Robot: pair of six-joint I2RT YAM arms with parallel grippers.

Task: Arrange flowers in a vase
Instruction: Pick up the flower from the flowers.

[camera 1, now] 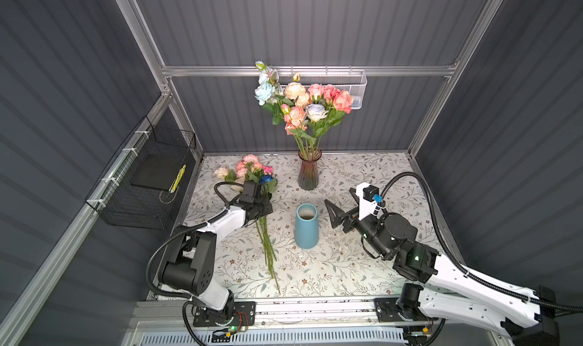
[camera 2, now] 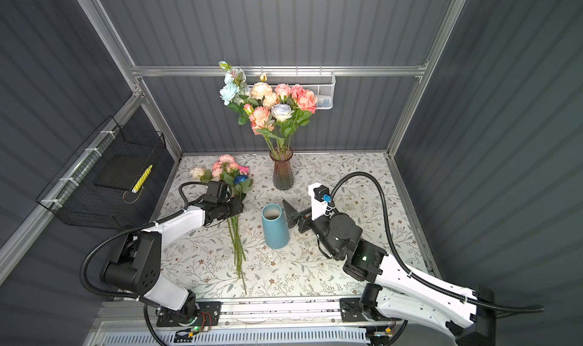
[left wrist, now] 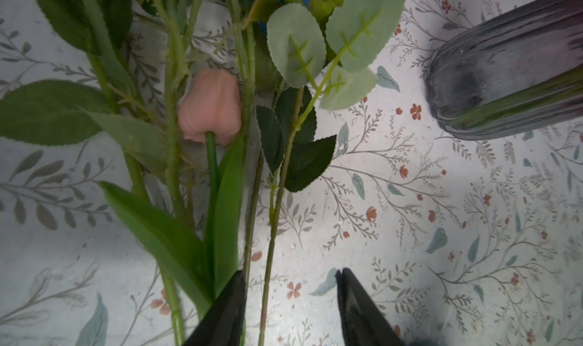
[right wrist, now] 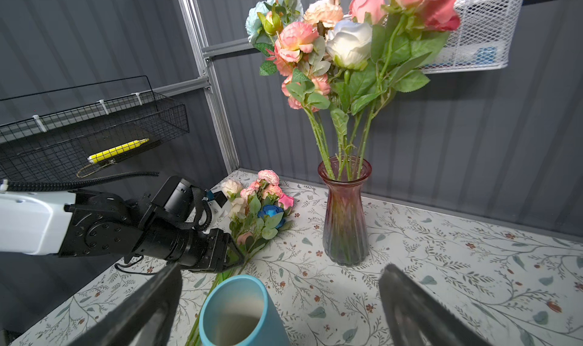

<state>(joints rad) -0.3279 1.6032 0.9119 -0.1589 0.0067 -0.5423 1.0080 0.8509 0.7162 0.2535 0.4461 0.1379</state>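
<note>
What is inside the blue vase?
The blue vase shows only its bare pale inner wall, with no stems in it; the very bottom lies in shadow and cannot be seen.

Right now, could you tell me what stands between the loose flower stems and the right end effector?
The upright blue vase stands between the flower stems and the right end effector, as both top views show.

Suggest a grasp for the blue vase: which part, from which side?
I'd take the blue vase by its upper wall just below the rim, coming in level from the robot's right, where the open right pincer faces it. It stands upright, round, narrowing towards the mouth, so the span is least there; loose flowers and the left pincer crowd the other side.
</note>
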